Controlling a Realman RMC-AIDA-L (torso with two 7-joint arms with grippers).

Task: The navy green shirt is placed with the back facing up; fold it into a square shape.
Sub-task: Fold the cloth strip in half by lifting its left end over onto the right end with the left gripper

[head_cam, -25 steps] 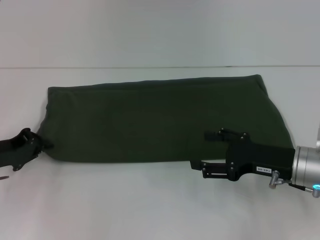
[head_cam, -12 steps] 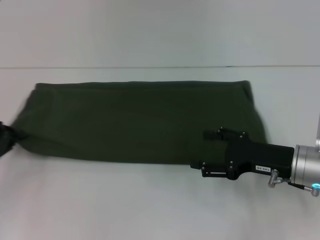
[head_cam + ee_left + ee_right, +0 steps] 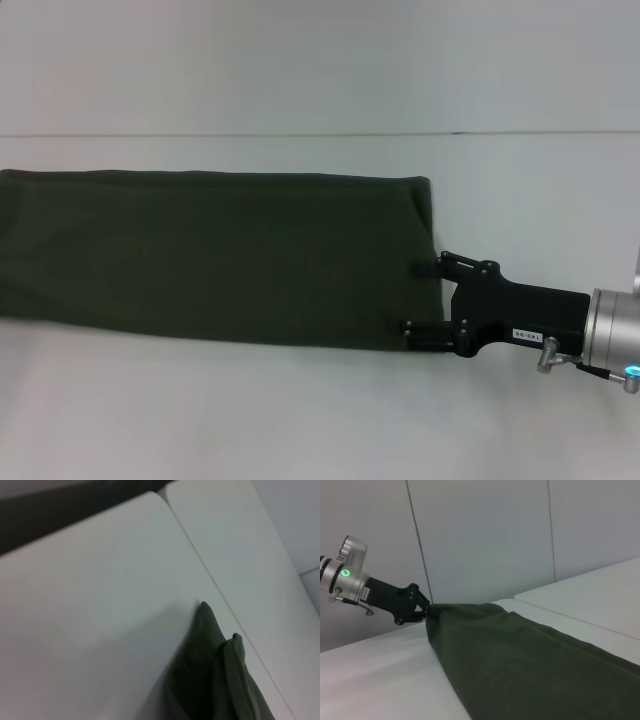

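Mid-fold: my left gripper (image 3: pixel 423 611) pinches an end of the shirt (image 3: pixel 220 255) and my right gripper is open; next I fold end over end.

The navy green shirt (image 3: pixel 215 255) runs off the head view's left edge.

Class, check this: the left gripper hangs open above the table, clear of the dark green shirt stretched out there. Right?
Not quite. The right wrist view shows the left gripper shut on one end of the navy green shirt. The shirt is indeed stretched out on the table.
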